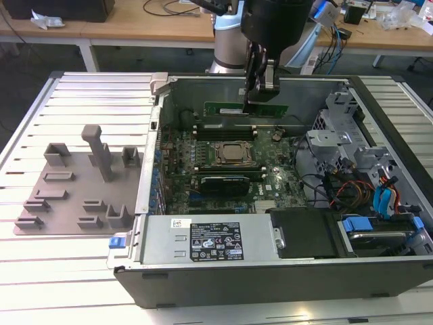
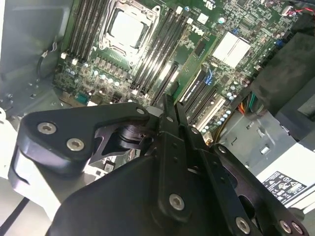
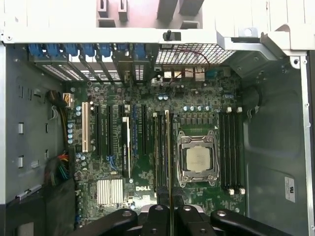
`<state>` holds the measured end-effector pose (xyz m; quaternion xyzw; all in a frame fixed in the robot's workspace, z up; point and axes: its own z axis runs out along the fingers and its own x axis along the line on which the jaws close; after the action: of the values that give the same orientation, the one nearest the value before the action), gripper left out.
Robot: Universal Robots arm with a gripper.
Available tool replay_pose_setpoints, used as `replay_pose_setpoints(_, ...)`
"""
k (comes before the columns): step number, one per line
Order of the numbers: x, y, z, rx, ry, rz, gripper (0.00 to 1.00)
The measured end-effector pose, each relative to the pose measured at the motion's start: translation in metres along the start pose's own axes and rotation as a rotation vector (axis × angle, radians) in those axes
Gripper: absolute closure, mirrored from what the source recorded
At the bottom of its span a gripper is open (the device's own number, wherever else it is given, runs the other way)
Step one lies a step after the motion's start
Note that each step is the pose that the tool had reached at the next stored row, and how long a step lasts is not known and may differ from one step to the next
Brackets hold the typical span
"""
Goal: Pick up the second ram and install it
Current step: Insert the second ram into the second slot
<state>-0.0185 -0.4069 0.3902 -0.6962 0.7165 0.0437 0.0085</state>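
Note:
The second ram point(image 1: 226, 108), a narrow green stick, hangs level and on edge inside the open computer case, above the motherboard point(image 1: 270, 184). My gripper point(image 1: 260, 100) comes down from above and is shut on the stick near its middle. In the first wrist view the ram point(image 3: 170, 157) appears edge-on as a thin line running out from my gripper point(image 3: 170, 212), over the memory slots point(image 3: 160, 152) beside the processor socket point(image 3: 198, 158). It is still above the board, not seated. In the second wrist view my gripper point(image 2: 170, 112) has its fingers pressed close together above the slots.
The grey holder tray point(image 1: 74, 189) with its upright posts lies on the slatted table at the exterior view's left. Case walls point(image 1: 159, 135) ring the board. A power supply point(image 1: 210, 240) lies at the near side, and drive bays with cables point(image 1: 365, 189) are at the exterior view's right.

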Motion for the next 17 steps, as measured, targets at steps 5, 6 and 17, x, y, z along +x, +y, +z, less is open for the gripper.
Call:
replay_pose_setpoints(5, 0.0005, -0.0003, 0.0067, -0.0001, 0.0001, 0.000, 0.87)
replay_pose_setpoints(6, 0.0006, -0.0004, 0.0085, -0.0001, 0.0000, 0.000, 0.87)
replay_pose_setpoints(17, -0.0016, -0.0009, 0.0180, 0.0000, -0.0002, 0.000, 0.87)
